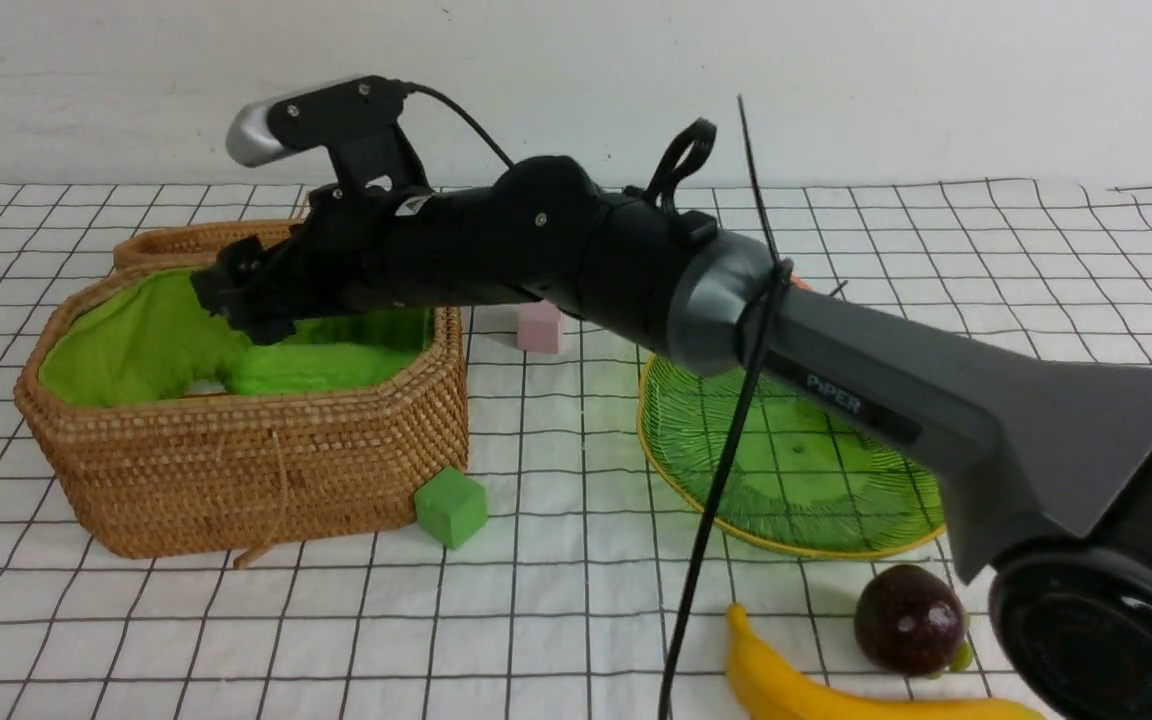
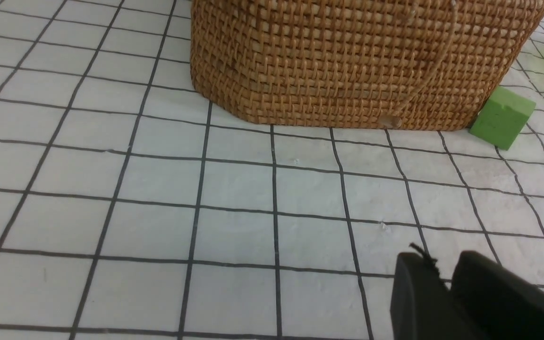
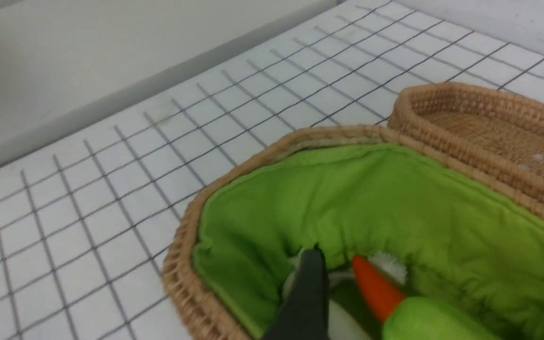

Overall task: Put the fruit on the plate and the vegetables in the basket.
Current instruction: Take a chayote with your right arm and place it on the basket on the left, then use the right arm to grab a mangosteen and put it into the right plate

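- Hidden in part under the right arm: far side of the green plate, plus an orange-red thing beyond, too covered to name.
- Cut off by the front view's lower edge: yellow banana, near the plate, with the dark purple fruit between them, both outside the plate.
- Hard to see from the front, clearer from the right wrist: red chili pepper, light-green gourd and, partly behind a blurred finger, white radish, all inside the green-lined basket.
- Partly concealed behind the basket: woven lid.
- Spread wide above the basket with the right gripper, holding nothing, gourd visible between the fingers.
- Only partly in view, at the left wrist picture's edge: dark fingertips of the left gripper, close together over the table; cannot tell whether fully closed, nothing visible in their hold.
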